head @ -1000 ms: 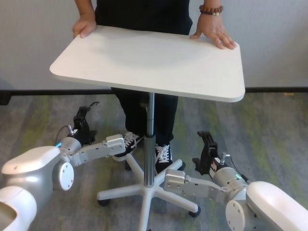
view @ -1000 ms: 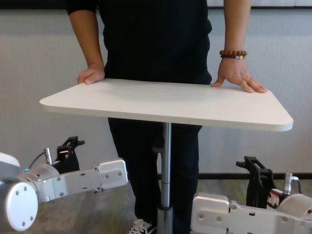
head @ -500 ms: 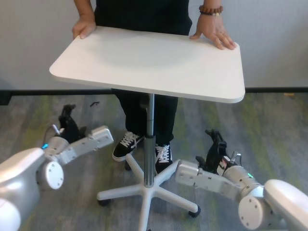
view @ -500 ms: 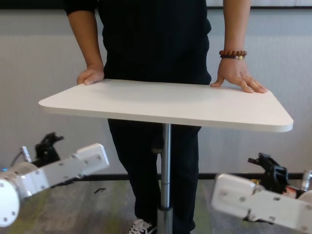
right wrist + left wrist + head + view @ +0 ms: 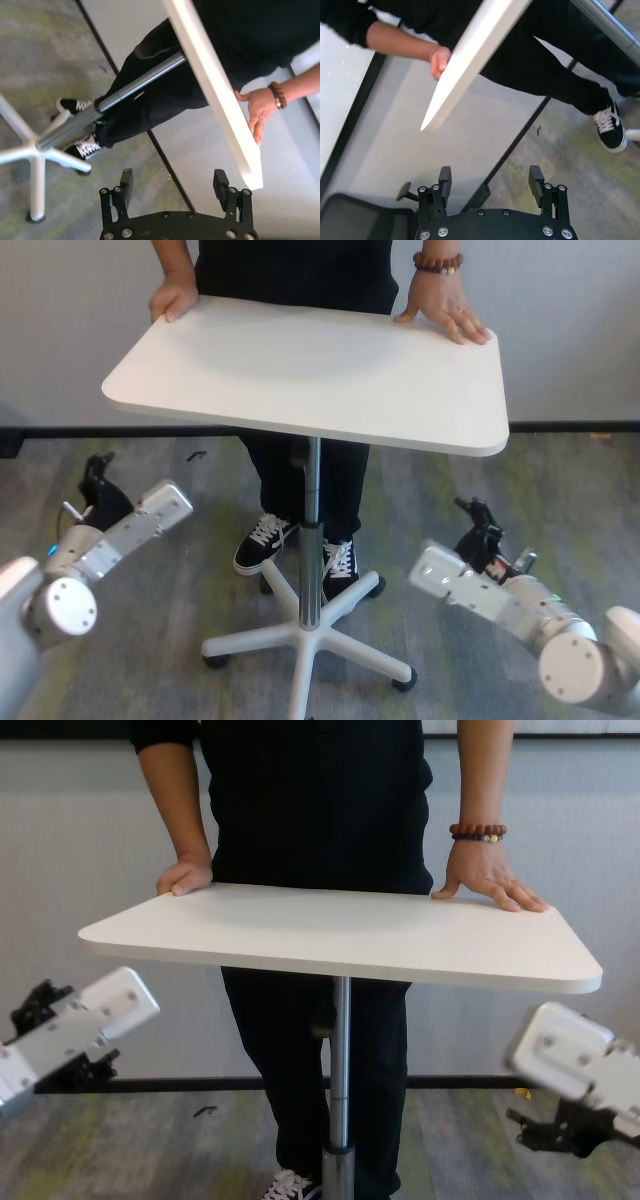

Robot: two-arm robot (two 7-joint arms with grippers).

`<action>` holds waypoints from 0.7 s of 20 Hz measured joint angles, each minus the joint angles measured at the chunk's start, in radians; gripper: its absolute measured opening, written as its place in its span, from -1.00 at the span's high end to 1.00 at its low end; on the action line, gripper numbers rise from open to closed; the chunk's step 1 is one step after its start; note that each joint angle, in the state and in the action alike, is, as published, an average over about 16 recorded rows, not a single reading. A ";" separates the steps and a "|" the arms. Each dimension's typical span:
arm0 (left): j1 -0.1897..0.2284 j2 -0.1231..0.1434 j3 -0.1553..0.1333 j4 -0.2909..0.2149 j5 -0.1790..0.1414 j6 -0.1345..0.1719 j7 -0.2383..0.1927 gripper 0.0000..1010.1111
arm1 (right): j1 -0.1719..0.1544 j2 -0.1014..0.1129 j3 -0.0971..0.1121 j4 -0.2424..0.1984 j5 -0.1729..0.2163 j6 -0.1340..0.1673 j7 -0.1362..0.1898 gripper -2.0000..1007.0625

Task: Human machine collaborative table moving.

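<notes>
Grippers (image 5: 97, 472) (image 5: 478, 519) low, wide of table (image 5: 300, 370) edges

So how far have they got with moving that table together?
Barely begun, it seems. Done: the person has both hands on the far edge of the table. In hand: the left claw and right claw are open and empty, low at either side, below the tabletop and touching nothing. Left: both claws must take hold of the table before any shared move.

We see even, bright indoor light — the table (image 5: 310, 365) shows a soft shadow, no glare; wrist views stay sharp.
</notes>
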 joint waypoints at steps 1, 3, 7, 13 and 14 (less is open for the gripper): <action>0.014 0.013 -0.001 -0.030 -0.029 0.002 -0.007 -0.98 | -0.001 0.008 0.003 -0.004 0.031 -0.008 -0.003 -0.99; 0.043 0.037 -0.003 -0.087 -0.085 0.007 -0.022 -0.98 | -0.004 0.024 0.008 -0.013 0.089 -0.024 -0.007 -0.99; 0.101 0.088 -0.007 -0.206 -0.200 0.017 -0.052 -0.98 | -0.010 0.055 0.019 -0.030 0.205 -0.056 -0.017 -0.99; 0.185 0.162 -0.013 -0.378 -0.366 0.031 -0.095 -0.98 | -0.018 0.102 0.035 -0.055 0.378 -0.104 -0.032 -0.99; 0.199 0.174 -0.015 -0.406 -0.394 0.033 -0.102 -0.98 | -0.019 0.109 0.037 -0.059 0.406 -0.111 -0.034 -0.99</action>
